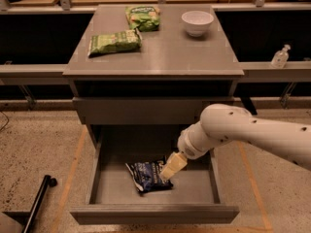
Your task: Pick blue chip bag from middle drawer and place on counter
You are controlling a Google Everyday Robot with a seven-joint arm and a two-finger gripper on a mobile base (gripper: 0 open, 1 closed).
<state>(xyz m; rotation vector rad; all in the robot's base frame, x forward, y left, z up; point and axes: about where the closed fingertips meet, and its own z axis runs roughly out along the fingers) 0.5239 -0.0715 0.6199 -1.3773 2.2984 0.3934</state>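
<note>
The blue chip bag [148, 175] lies crinkled on the floor of the open middle drawer [116, 191], a little left of its centre. My gripper [167, 173] reaches down into the drawer from the right on the white arm [243, 132]. Its pale tip is at the bag's right edge, over or touching it. The counter [165, 52] is the grey cabinet top above the drawer.
Two light-green snack bags [114, 42] [143, 17] and a white bowl [197, 23] sit on the counter. A shut grey drawer front [146, 110] is above the open drawer. A clear bottle [281, 57] stands on the right ledge. A black pole [38, 203] lies on the floor, left.
</note>
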